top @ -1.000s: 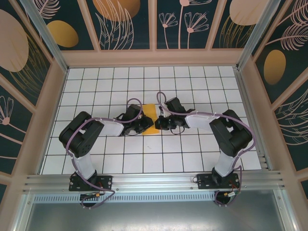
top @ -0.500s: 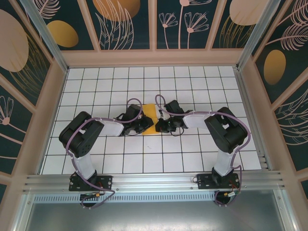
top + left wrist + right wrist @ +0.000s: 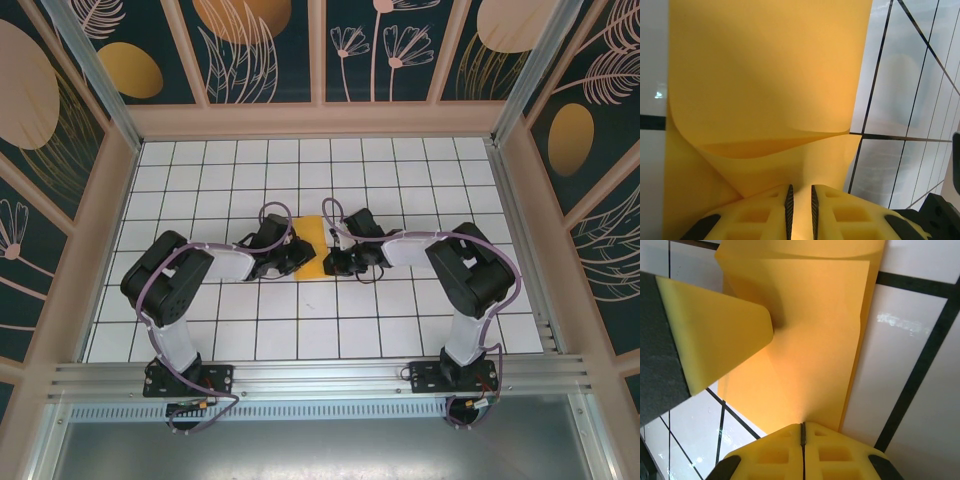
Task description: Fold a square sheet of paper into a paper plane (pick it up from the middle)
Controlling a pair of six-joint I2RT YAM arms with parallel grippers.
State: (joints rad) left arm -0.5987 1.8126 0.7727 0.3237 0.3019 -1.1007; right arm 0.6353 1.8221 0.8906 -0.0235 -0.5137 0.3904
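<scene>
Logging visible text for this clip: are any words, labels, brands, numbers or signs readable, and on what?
None readable. The paper is plain, the table bears only grid lines, and the walls only plant drawings.

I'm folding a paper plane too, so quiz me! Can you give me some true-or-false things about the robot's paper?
1. The paper is orange-yellow. True.
2. The paper lies completely flat. False: one layer curves up over another.
3. The right gripper has its fingers spread wide. False: they are pressed together.
4. The paper sits between the left gripper and the right gripper. True.
5. The table has green tiles. False: the tiles are white with dark lines.
</scene>
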